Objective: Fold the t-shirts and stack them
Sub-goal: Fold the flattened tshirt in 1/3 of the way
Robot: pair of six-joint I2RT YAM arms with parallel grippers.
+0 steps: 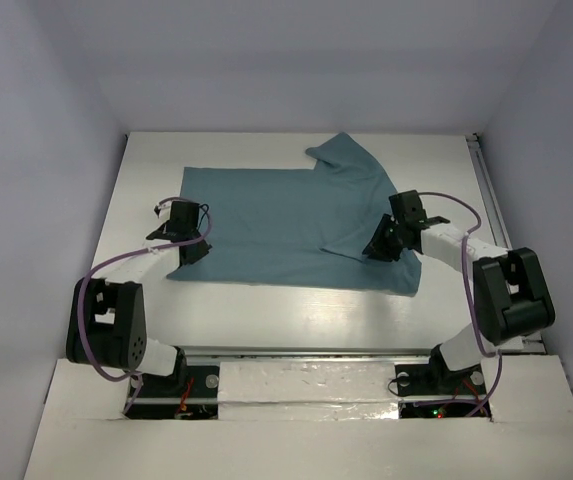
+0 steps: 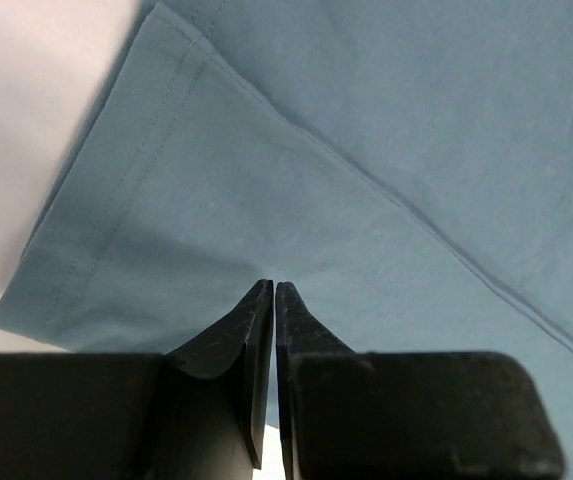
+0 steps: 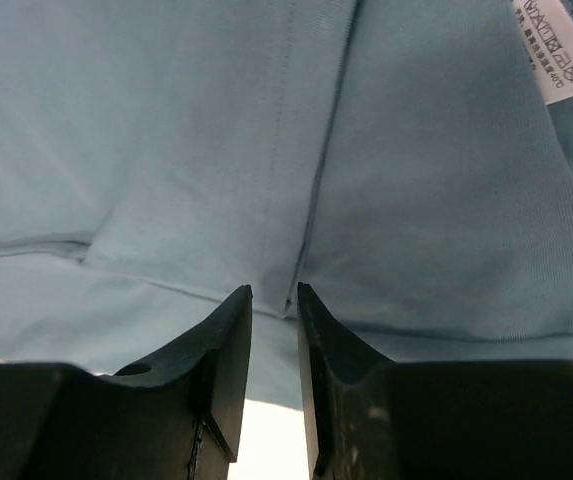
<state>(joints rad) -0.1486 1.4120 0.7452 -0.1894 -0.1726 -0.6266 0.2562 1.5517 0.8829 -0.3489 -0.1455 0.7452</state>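
Soft, even overhead light fills the top view; the white table (image 1: 266,310) is bright and shadows lie faint. The wrist views are dimmer: black fingers (image 2: 251,325) blur near the lens and shade the t-shirt (image 2: 366,150), whose stitching stays sharp; bare tabletop washes out white.

I can make out one white care label (image 3: 556,50) on the t-shirt (image 3: 166,150), upper right of the right wrist view: laundry symbols above print too small to read.

Matt cloth t-shirt (image 1: 286,225) lies on smooth table (image 1: 266,310).
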